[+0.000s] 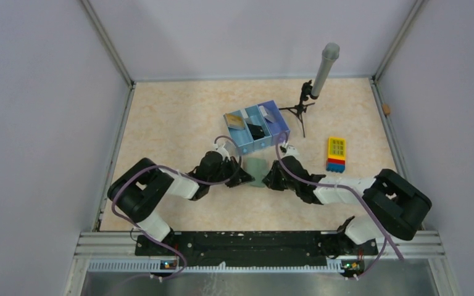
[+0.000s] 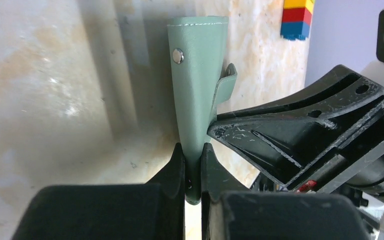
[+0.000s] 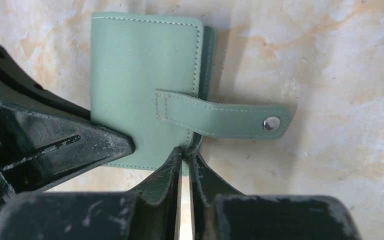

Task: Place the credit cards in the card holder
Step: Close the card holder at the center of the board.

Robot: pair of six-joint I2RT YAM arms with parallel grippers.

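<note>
The grey-green card holder (image 1: pixel 257 171) is held folded between my two grippers. My left gripper (image 2: pixel 194 167) is shut on its folded edge, and the holder (image 2: pixel 197 75) shows edge-on with a metal snap. My right gripper (image 3: pixel 185 154) is shut on the open edge of the holder's (image 3: pixel 140 85) cover, just under the unfastened strap (image 3: pixel 225 119), which lies out to the right. Credit cards (image 1: pixel 235 121) lie in the compartments of the blue tray (image 1: pixel 277 131) behind the holder. In the top view the left gripper (image 1: pixel 244 177) and right gripper (image 1: pixel 270 179) flank the holder.
A small tripod with a grey tube (image 1: pixel 316 83) stands at the back right. A yellow, red and blue brick block (image 1: pixel 336 154) lies right of the tray. Each wrist view shows the other arm's black finger close by (image 2: pixel 300 135) (image 3: pixel 60 145).
</note>
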